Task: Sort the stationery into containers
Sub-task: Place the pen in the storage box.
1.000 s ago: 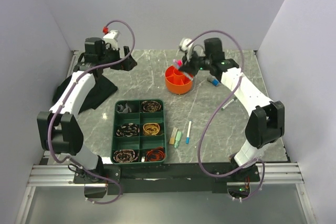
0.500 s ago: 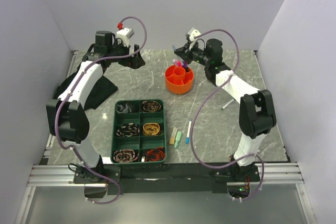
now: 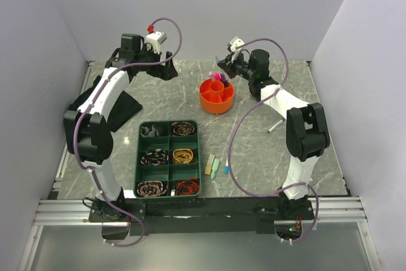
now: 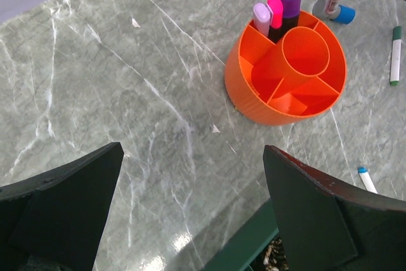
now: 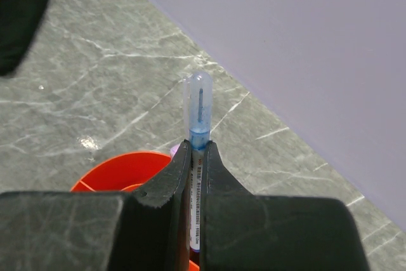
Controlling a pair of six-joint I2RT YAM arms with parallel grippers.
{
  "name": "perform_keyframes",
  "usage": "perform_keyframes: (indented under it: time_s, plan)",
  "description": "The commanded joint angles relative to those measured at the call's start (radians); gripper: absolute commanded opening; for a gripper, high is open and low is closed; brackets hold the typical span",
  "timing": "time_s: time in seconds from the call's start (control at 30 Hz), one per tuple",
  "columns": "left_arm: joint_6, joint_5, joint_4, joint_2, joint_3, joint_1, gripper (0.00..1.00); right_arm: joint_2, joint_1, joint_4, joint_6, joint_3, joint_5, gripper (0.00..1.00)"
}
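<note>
Left end effector (image 3: 167, 73) spread, empty, well left of pot (image 4: 246, 96). Right end effector (image 5: 195, 157) clamped on pen (image 5: 196, 103), just past pot's far-right rim. Suggest: centre pen over a free section, clear of markers (image 4: 277, 12), lower, then release.

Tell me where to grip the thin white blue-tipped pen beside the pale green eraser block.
Probably best: come straight down and pinch the thin white blue-tipped pen across its barrel, on the half nearer the round orange plastic pot. It lies flat, and the pale green eraser block crowds its other half.
</note>
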Motion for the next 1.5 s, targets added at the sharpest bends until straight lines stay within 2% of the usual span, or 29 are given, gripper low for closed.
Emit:
perform_keyframes:
  time_s: [0.0, 0.2, 0.43, 0.67, 0.7, 0.77, 0.8, 0.9, 1.17, 1.2, 1.27, 1.3, 1.33, 1.37, 1.4, 1.43, 1.47]
  plan:
    - [-0.001, 0.026, 0.02, 0.019, 0.061, -0.005, 0.99, 0.023, -0.004, -0.002, -0.046, 0.021, 0.032, 0.0]
    - [-0.001, 0.017, 0.025, 0.023, 0.061, -0.007, 0.99, 0.012, -0.009, -0.008, -0.035, -0.002, 0.034, 0.0]
    - [-0.011, 0.02, 0.045, 0.023, 0.048, -0.008, 0.99, -0.075, -0.013, 0.024, -0.006, -0.14, 0.02, 0.0]
    - [-0.019, 0.026, 0.057, 0.029, 0.049, -0.008, 0.99, -0.075, -0.013, 0.029, -0.003, -0.167, 0.057, 0.01]
    - [-0.021, 0.026, 0.055, 0.026, 0.048, -0.01, 0.99, -0.069, -0.015, 0.023, 0.0, -0.164, 0.07, 0.11]
    - [-0.016, 0.026, 0.054, 0.023, 0.045, -0.011, 1.0, -0.069, -0.015, 0.015, 0.009, -0.154, 0.084, 0.2]
    - [-0.015, 0.025, 0.054, 0.02, 0.04, -0.01, 0.99, -0.074, -0.013, 0.014, 0.011, -0.151, 0.089, 0.32]
    - [-0.014, 0.021, 0.063, 0.013, 0.029, -0.01, 1.0, -0.113, -0.013, 0.008, 0.015, -0.166, 0.093, 0.46]
    - [-0.042, 0.043, 0.124, 0.008, 0.017, -0.01, 0.99, -0.296, -0.015, -0.13, 0.002, -0.198, 0.068, 0.49]
    - [-0.042, 0.037, 0.13, 0.003, 0.02, -0.01, 0.99, -0.346, -0.015, -0.235, -0.017, -0.194, 0.039, 0.49]
    - [-0.042, 0.025, 0.149, -0.004, 0.023, -0.01, 1.0, -0.39, -0.012, -0.415, -0.176, -0.154, -0.055, 0.49]
    - [-0.041, 0.018, 0.152, -0.013, 0.023, -0.008, 0.99, -0.406, -0.012, -0.701, -0.283, -0.099, -0.204, 0.5]
    - [-0.041, 0.014, 0.156, -0.018, 0.02, -0.005, 0.99, -0.408, -0.004, -0.873, -0.56, -0.063, -0.231, 0.5]
    - [-0.041, 0.009, 0.163, -0.024, 0.017, -0.004, 0.99, -0.402, 0.031, -1.022, -0.689, -0.033, -0.226, 0.51]
    - [-0.042, 0.012, 0.166, -0.038, 0.002, -0.002, 0.99, -0.369, 0.074, -1.303, -0.945, 0.015, -0.166, 0.52]
    - [-0.041, 0.012, 0.166, -0.043, -0.006, -0.001, 0.99, -0.359, 0.092, -1.479, -1.036, 0.029, -0.059, 0.52]
    - [-0.042, 0.006, 0.169, -0.049, -0.015, 0.001, 0.99, -0.353, 0.112, -1.532, -1.169, 0.023, -0.008, 0.52]
